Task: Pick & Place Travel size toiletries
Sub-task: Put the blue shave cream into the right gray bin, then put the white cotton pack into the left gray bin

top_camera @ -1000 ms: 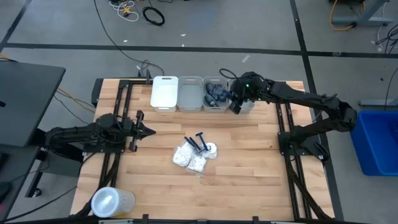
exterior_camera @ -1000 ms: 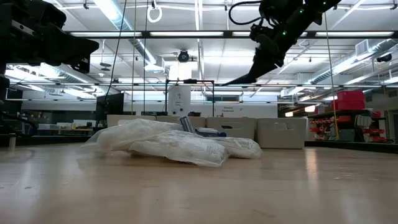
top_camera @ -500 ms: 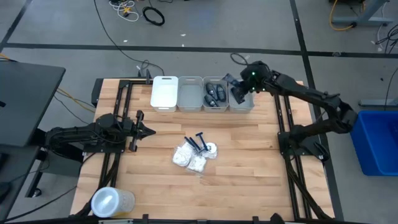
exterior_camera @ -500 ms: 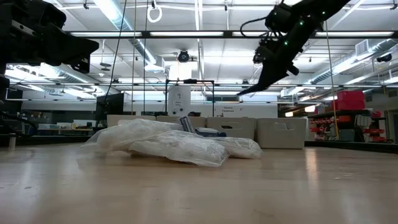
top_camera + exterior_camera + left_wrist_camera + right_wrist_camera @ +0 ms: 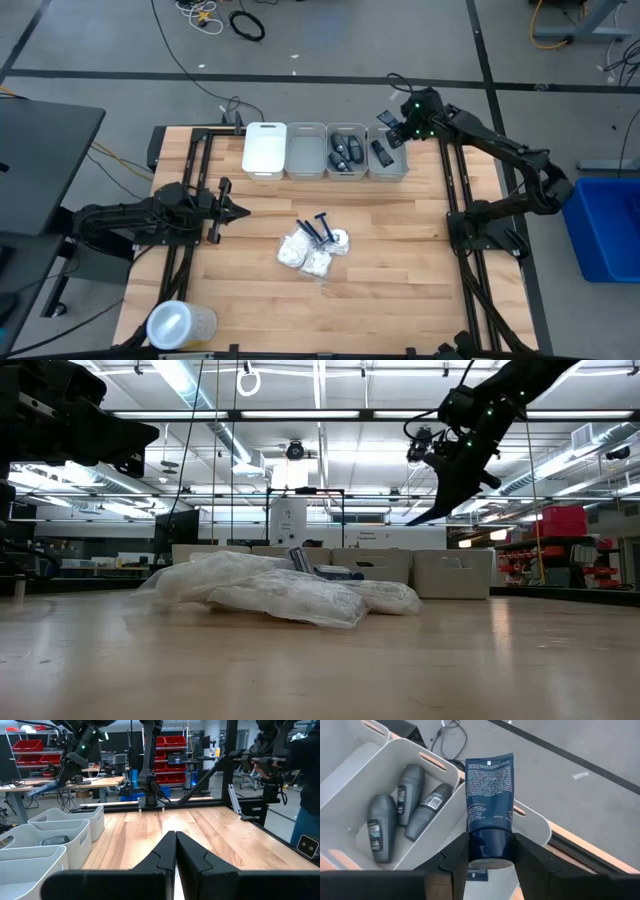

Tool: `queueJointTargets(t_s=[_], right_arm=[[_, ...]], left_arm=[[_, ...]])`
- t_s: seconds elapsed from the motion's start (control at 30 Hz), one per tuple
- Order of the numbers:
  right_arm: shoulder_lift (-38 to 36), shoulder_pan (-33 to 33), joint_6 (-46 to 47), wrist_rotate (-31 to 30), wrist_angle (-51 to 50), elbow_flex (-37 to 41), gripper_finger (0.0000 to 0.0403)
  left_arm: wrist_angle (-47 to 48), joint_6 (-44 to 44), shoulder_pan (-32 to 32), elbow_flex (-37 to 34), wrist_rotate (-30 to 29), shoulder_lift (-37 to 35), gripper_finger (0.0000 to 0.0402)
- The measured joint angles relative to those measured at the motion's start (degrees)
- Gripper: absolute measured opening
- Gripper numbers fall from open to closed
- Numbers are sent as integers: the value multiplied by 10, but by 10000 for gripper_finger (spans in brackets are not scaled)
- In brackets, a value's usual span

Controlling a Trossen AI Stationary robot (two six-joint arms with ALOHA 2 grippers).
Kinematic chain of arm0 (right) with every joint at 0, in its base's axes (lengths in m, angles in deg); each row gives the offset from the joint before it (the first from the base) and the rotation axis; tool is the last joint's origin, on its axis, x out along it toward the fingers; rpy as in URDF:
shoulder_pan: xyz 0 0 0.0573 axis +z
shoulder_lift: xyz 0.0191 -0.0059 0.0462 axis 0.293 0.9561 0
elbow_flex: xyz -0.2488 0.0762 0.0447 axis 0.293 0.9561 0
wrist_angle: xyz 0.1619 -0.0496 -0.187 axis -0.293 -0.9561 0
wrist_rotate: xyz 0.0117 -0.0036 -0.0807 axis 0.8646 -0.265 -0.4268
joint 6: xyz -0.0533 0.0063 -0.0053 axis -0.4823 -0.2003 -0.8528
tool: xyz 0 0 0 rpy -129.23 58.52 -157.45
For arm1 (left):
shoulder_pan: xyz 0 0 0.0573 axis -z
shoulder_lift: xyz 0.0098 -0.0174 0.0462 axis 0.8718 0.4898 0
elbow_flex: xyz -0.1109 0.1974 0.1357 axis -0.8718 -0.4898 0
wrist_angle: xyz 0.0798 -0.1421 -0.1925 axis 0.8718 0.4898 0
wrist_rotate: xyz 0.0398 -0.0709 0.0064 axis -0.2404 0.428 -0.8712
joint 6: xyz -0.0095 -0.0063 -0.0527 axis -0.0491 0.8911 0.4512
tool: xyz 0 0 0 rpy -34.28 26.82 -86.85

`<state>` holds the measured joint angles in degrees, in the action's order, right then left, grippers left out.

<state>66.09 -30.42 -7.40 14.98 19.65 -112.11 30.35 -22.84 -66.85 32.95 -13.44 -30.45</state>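
Observation:
A dark blue toiletry tube (image 5: 488, 790) is held by my right gripper (image 5: 489, 865) high over the rightmost white bin (image 5: 392, 168), at its far rim; it also shows in the high view (image 5: 386, 119) and the low view (image 5: 430, 510). Another dark item (image 5: 381, 153) lies inside that bin. The bin beside it (image 5: 347, 152) holds grey oblong containers (image 5: 395, 815). White packets (image 5: 308, 255) and blue razors (image 5: 318, 228) lie piled at the table's middle. My left gripper (image 5: 240, 211) waits shut and level at the left, touching nothing. My right gripper pinches the tube's dark cap end (image 5: 489, 845) between its two fingers (image 5: 454, 862). The fingers slant down from the table's right and lie along the tube. The tube sticks out past the fingertips, printed face up, lifted clear above the bin.
Four white bins stand in a row along the far edge, the leftmost one (image 5: 265, 150) showing a flat white top. A clear round lidded tub (image 5: 180, 323) stands at the near left corner. Bare wood lies to the right of the pile.
My right gripper has carried the tube along the bin row toward the table's right and far edge, from over the bin with the grey containers to the rightmost bin's far rim. It has rolled about its own line on the way. The tube stays pinched and clear.

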Motion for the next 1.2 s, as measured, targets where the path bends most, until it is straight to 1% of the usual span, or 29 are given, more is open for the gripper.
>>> queueJointTargets(t_s=[0.1, 0.27, 0.4, 0.6, 0.93, 1.03, 1.2], right_arm=[[0, -1, 0, 0, 12, 12, 139], [0, -1, 23, 19, 64, 73, 145], [0, -1, 36, 21, 108, 121, 147], [0, 0, 36, 22, 151, 166, 140], [0, 0, 36, 22, 155, 174, 158], [0, 0, 36, 32, 155, 174, 165], [0, 0, 36, 37, 155, 174, 187]], left_arm=[[0, 0, 0, 0, 0, 0, 16], [0, 0, 0, 0, 0, 0, 16], [0, 0, 0, 0, 0, 0, 16], [0, 0, 0, 0, 0, 0, 16], [0, 0, 0, 0, 0, 0, 16], [0, 0, 0, 0, 0, 0, 16], [0, 0, 0, 0, 0, 0, 16]])
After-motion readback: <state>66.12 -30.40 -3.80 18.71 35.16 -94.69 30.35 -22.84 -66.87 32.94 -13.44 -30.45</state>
